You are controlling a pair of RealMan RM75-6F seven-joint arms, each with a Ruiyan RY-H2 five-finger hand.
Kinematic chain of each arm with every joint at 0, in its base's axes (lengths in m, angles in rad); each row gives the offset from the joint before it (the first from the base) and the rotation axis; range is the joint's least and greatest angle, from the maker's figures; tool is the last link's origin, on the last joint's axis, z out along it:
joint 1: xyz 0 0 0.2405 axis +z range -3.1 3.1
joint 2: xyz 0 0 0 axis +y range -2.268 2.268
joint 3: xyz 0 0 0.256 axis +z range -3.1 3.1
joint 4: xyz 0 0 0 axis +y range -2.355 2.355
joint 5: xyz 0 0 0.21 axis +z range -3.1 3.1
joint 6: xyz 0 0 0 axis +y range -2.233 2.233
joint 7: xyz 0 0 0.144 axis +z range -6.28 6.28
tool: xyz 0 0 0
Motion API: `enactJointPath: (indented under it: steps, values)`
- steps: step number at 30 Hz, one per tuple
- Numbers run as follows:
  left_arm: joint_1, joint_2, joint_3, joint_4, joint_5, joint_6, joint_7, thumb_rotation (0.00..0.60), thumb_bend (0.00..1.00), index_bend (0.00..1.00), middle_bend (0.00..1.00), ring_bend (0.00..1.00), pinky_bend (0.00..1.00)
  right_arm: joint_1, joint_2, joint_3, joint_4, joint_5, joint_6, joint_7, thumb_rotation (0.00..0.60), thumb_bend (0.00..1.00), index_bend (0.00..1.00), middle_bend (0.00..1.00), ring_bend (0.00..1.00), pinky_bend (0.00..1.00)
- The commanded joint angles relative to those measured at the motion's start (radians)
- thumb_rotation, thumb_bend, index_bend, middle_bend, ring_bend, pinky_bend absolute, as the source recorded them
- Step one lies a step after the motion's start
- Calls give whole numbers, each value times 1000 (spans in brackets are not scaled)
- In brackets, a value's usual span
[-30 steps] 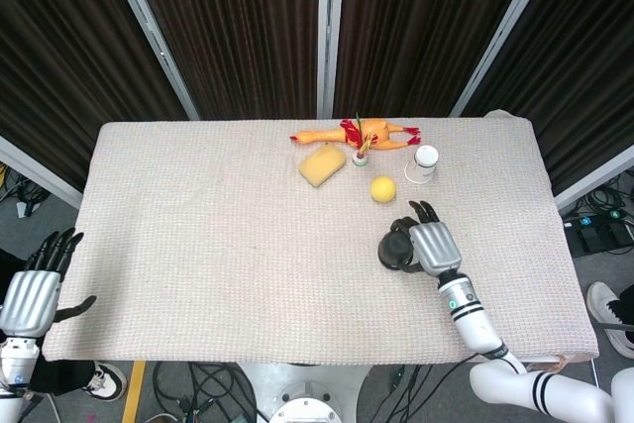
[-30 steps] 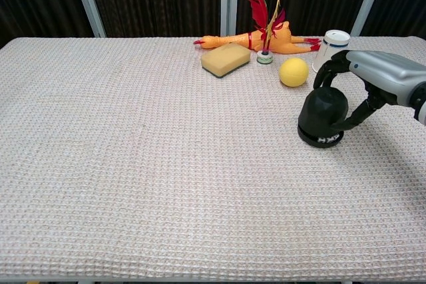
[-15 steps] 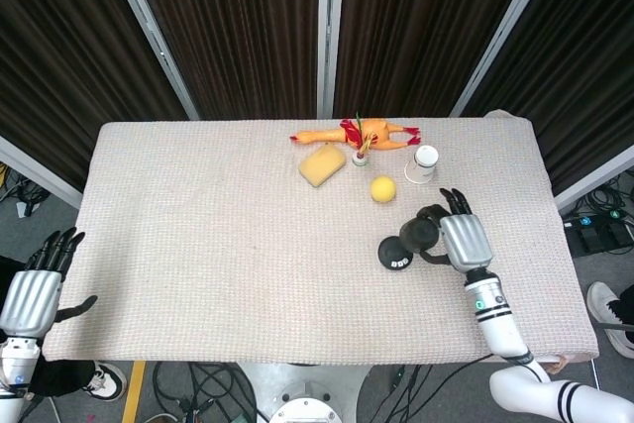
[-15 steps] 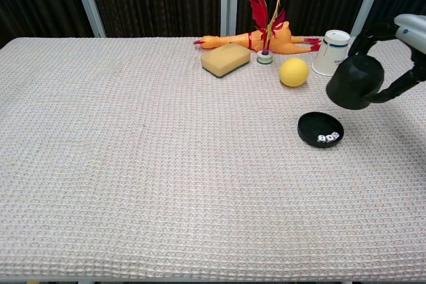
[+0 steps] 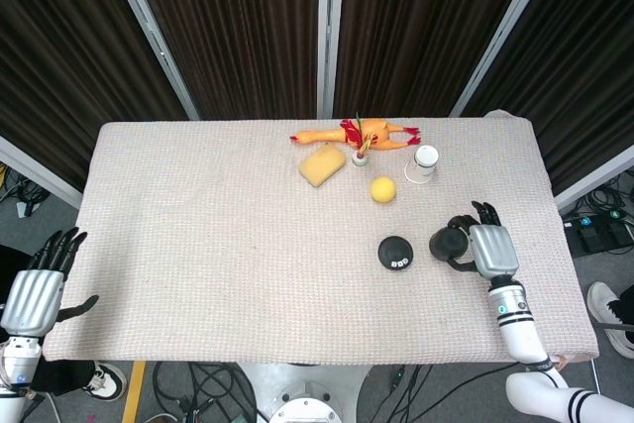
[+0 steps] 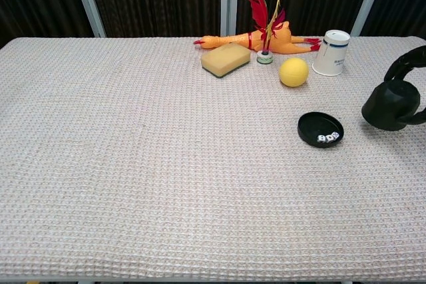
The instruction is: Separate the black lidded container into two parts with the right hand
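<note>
Head view
Right hand [image 5: 489,248]: fingers curled round the black cup part [image 5: 446,243]; cup is held off to the right of the black base [image 5: 396,252], not touching it.
Black base: left flat on the table [image 5: 198,245], small white dice seen in it; the landmark for all else.
Left hand [image 5: 36,289]: far left of the base, past the table edge, fingers spread, nothing held.
Risk: cup could be dropped if the grip is let go too early; prob. it would roll, as its side looks round.
Count: 1 base, 1 cup part, 1 yellow ball [image 5: 383,188] just behind the base, 1 white cup [image 5: 424,162], 1 sponge [image 5: 322,164], 1 rubber chicken [image 5: 357,134].

Chest view
Right hand: only dark fingers [image 6: 404,63] are seen at the frame edge, hooked over the cup part [image 6: 391,105].
Cup part: right of the base [image 6: 320,129], well apart; whether it touches the table can't be told.
Risk: base could be knocked if the cup is swung back left.
Count: 1 feather toy [image 6: 264,11] behind the base, by the chicken [image 6: 273,39]. Left hand not seen here.
</note>
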Motion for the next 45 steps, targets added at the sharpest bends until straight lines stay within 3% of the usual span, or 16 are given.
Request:
enactJointPath:
  steps: [1, 6, 13, 15, 19, 24, 29, 34, 45]
  values:
    - [1, 1, 0, -1, -1, 0, 1, 600, 131, 52, 32, 0, 194, -1, -19, -4, 25, 5, -13, 3, 600, 64, 400, 418, 60, 0]
    - [1, 0, 2, -1, -2, -1, 1, 600, 132, 52, 32, 0, 194, -4, -17, -7, 32, 18, -37, -4, 600, 46, 377, 393, 53, 0]
    - [3, 0, 1, 2, 0, 4, -3, 600, 132, 52, 32, 0, 194, -3, 36, -4, -29, 23, -85, 35, 600, 0, 40, 97, 0, 0]
    - [5, 2, 2, 2, 1, 6, -5, 600, 132, 52, 32, 0, 194, -5, 45, 2, -43, 24, -79, 42, 600, 0, 7, 61, 0, 0]
    - [8, 5, 3, 1, 4, 12, -5, 600, 131, 52, 32, 0, 194, -14, 71, 11, -79, 6, -48, 53, 600, 0, 0, 37, 0, 0]
    - [8, 10, 2, -6, 6, 16, 0, 600, 131, 52, 32, 0, 194, -51, 141, 21, -172, -75, 72, 80, 600, 0, 0, 38, 0, 0]
    - [7, 8, 2, -10, 6, 13, 5, 600, 132, 51, 32, 0, 194, -120, 239, 14, -291, -140, 232, -15, 600, 0, 0, 37, 0, 0]
    - [9, 7, 0, -13, 3, 16, 8, 600, 131, 51, 32, 0, 194, -200, 312, -12, -373, -139, 324, -86, 600, 0, 0, 36, 0, 0]
    - [-3, 13, -21, -45, -18, 5, 39, 600, 132, 51, 32, 0, 194, -259, 281, -23, -278, -84, 324, -28, 600, 0, 0, 35, 0, 0]
